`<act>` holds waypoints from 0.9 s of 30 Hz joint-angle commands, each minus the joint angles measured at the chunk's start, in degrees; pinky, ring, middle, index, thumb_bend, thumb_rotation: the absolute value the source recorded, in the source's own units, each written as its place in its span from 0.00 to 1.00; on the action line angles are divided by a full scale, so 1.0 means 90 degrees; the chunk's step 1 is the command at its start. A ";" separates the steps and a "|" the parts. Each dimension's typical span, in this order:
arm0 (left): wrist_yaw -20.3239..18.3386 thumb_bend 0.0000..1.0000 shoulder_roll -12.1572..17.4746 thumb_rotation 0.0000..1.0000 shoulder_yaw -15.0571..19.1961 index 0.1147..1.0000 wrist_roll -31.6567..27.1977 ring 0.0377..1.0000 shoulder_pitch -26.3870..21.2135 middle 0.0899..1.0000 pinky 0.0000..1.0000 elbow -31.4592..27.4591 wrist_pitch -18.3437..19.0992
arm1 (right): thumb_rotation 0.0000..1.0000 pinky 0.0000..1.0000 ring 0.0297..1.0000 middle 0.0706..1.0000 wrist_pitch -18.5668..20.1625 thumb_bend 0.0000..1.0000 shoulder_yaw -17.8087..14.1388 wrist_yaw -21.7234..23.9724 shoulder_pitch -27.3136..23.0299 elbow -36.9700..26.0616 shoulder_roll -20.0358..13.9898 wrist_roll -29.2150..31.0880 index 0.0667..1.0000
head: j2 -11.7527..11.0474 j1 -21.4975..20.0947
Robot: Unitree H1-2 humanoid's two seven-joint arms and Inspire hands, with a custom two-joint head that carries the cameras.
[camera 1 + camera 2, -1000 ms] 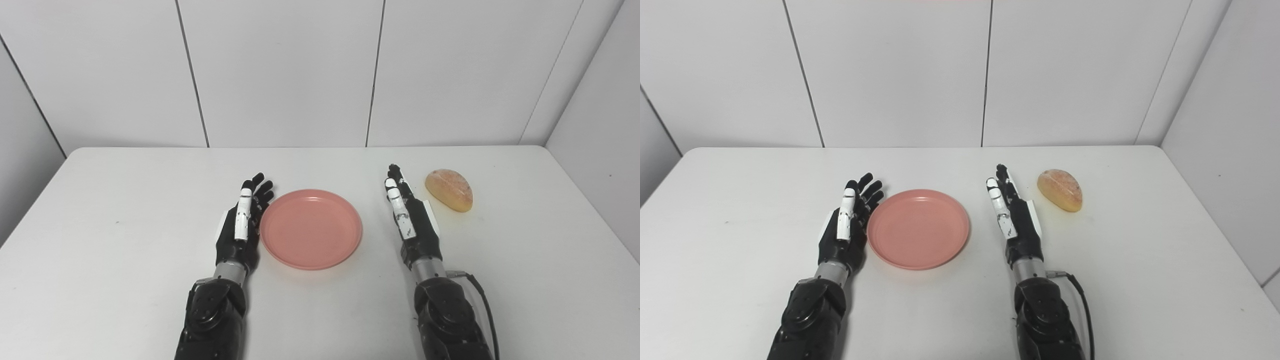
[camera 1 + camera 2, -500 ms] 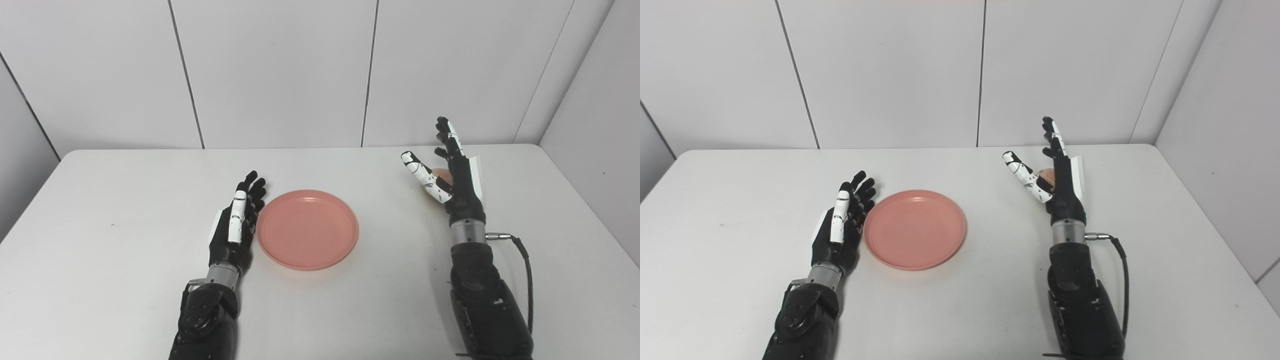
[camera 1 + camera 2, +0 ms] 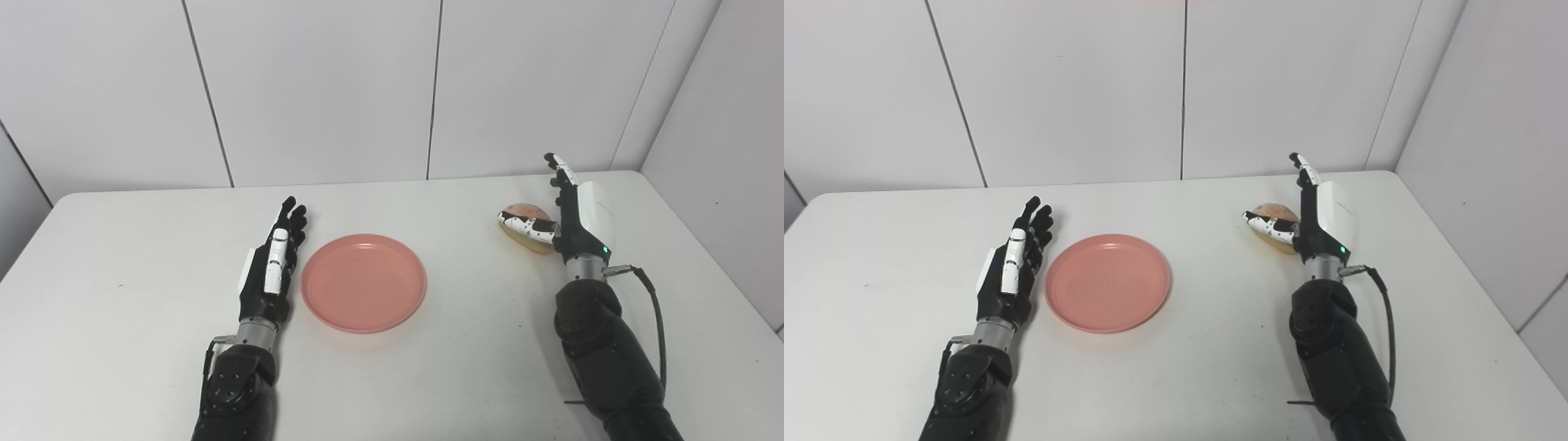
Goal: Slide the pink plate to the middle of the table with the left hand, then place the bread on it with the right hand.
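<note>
Smooth plastic plate (image 3: 364, 283), matt table (image 3: 122, 318), crusty bread (image 3: 525, 212)

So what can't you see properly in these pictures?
- Bread: its right side is hidden behind the right hand in both views.
- Whether that hand touches the bread: cannot tell.
- Both arms: cut off by the bottom edge.
- Under the plate: hidden by the plate.

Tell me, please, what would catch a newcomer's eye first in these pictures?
The pink plate stands out first, lying near the middle of the white table, with the left hand open just beside its left rim. Next comes the right hand at the far right, its thumb and fingers spread around the bread but not visibly closed on it.
</note>
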 commanded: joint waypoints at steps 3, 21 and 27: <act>0.0069 0.39 0.0093 1.00 0.0037 0.92 0.0117 0.98 0.0026 0.95 1.00 0.0287 -0.0293 | 0.23 0.72 0.81 0.84 0.0238 0.73 0.0081 -0.0197 -0.0422 0.0188 -0.0271 -0.0176 0.83 | -0.0001 0.0007; 0.0173 0.41 0.0144 1.00 -0.0027 0.92 0.0281 0.97 0.0053 0.94 1.00 0.0281 -0.0172 | 0.01 0.28 0.37 0.47 0.0101 0.54 0.0276 -0.0354 -0.0494 0.1203 -0.0405 0.0237 0.69 | 0.0061 0.0019; 0.0133 0.40 0.0148 1.00 -0.0022 0.92 0.0210 0.98 0.0040 0.94 1.00 0.0288 -0.0115 | 0.02 0.26 0.34 0.40 -0.0047 0.51 0.0362 -0.0501 -0.0495 0.1163 -0.0374 0.0352 0.49 | 0.0066 0.0017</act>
